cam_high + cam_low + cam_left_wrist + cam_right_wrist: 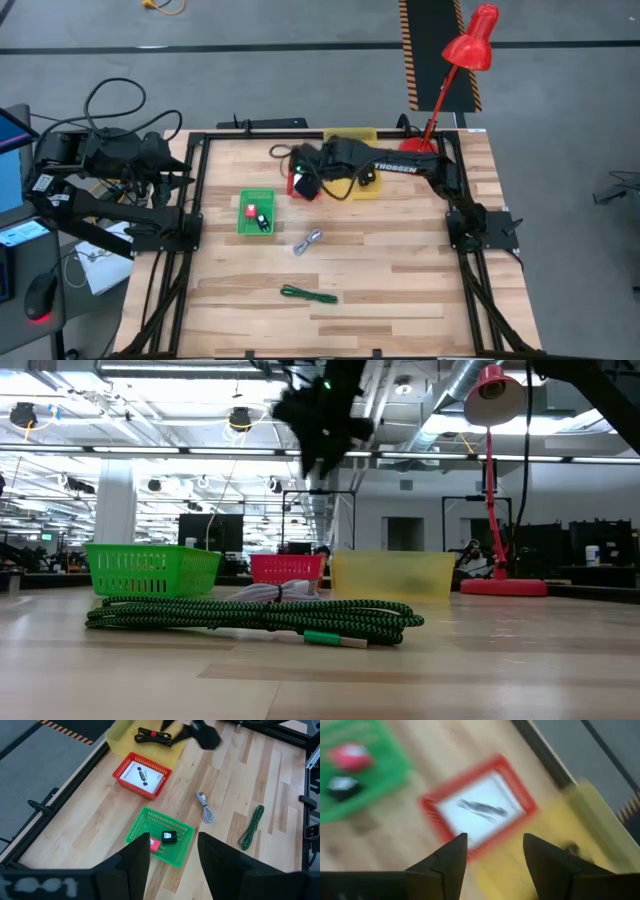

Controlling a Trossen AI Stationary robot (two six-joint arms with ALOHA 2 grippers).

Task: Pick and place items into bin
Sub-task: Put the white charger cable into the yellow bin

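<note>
My right gripper [495, 865] hangs open and empty above the far middle of the table, over the red bin [479, 811] that holds a white printed card [144, 775]. In the high view it [312, 165] covers most of that bin and part of the yellow bin [365, 190]. The yellow bin [131, 740] holds a black-and-red cable bundle [154, 736]. A green bin [255, 213] holds a small red piece and a black piece [169, 837]. A grey cable [308, 241] and a green cable [308, 294] lie on the wood. My left gripper [174, 865] is open, held high off the table's left side.
A red desk lamp [470, 50] stands at the far right corner. A black frame [200, 180] rims the table. In the low view the green cable [250, 617] lies nearest, the three bins behind it. Bare wood [400, 280] spreads over the near right.
</note>
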